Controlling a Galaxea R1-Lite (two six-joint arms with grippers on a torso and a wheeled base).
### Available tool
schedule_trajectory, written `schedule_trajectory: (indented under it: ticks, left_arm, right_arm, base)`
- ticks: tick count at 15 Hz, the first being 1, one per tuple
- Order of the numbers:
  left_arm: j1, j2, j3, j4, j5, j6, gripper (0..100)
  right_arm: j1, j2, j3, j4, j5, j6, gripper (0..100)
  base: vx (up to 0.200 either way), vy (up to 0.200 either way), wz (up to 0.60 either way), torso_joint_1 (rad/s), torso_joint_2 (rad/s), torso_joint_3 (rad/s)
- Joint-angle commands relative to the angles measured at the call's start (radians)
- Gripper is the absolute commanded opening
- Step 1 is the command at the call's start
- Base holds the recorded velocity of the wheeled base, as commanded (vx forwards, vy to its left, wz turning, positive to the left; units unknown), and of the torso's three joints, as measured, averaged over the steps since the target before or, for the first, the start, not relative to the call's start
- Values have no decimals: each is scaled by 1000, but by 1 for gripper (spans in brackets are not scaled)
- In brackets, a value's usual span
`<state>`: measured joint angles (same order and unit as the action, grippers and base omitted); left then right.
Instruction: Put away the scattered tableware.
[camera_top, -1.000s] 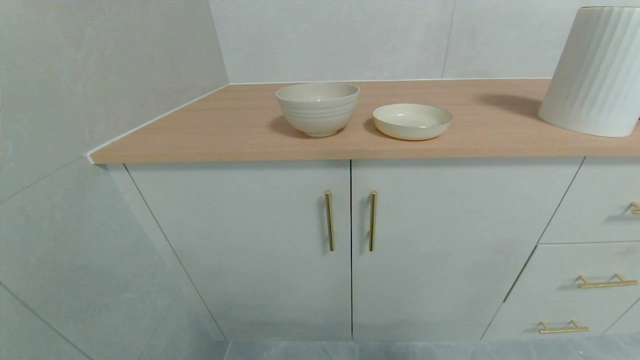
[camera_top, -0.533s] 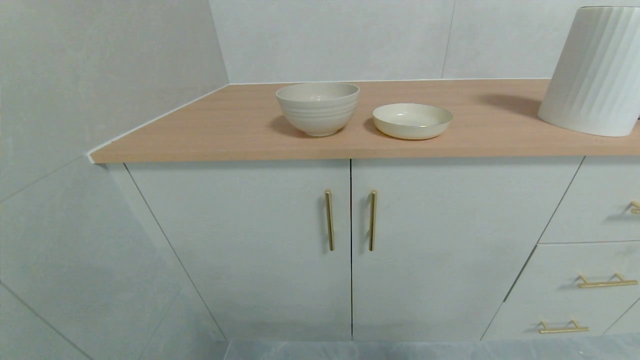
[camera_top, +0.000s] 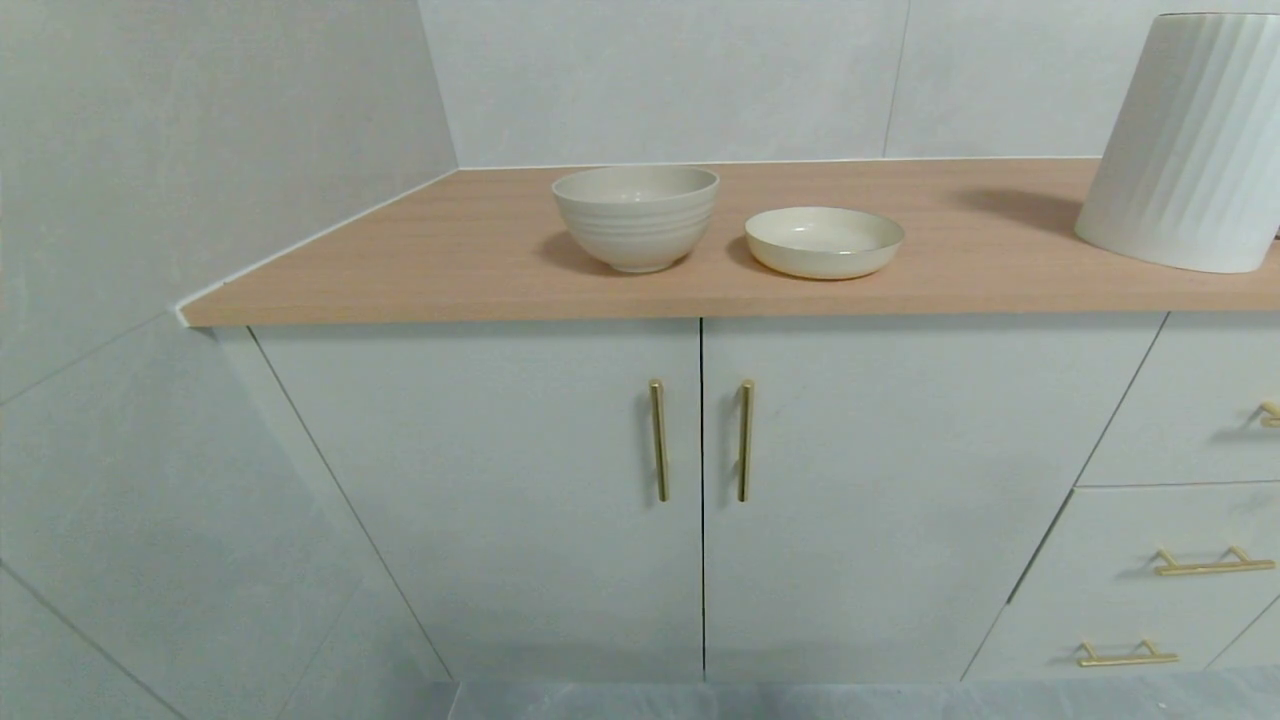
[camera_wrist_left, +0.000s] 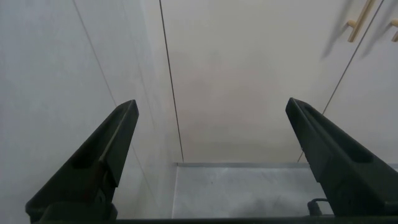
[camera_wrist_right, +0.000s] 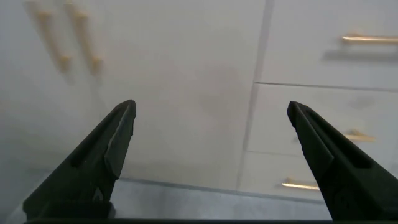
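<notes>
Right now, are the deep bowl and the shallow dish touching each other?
Apart. The head view shows bare countertop between the deep bowl and the shallow dish.

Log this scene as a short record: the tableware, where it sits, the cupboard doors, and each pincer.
Tableware: deep bowl and shallow dish, side by side, not touching
Surface: wooden countertop
Cupboard doors: both shut
Left pincer: open, empty
Right pincer: open, empty
Also there: white ribbed container at the countertop's right end
</notes>
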<state>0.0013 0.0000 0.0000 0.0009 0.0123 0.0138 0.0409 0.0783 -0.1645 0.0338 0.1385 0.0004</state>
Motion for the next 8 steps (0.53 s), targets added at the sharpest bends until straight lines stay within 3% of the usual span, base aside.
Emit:
schedule_trajectory:
  ticks: [1, 4, 8]
  left_arm:
    - [0, 0, 0, -1, 0, 2, 100]
    - [0, 0, 0, -1, 0, 5, 100]
    - [0, 0, 0, -1, 0, 6, 100]
  right_arm:
    - [50, 209, -44, -2, 87, -3, 100]
    - [97, 518, -145, -5, 122, -8, 100]
    - [310, 874, -310, -80, 119, 3, 100]
  base:
    - [0, 0, 0, 0, 0, 0]
    - [0, 0, 0, 0, 0, 0]
    - [0, 0, 0, 0, 0, 0]
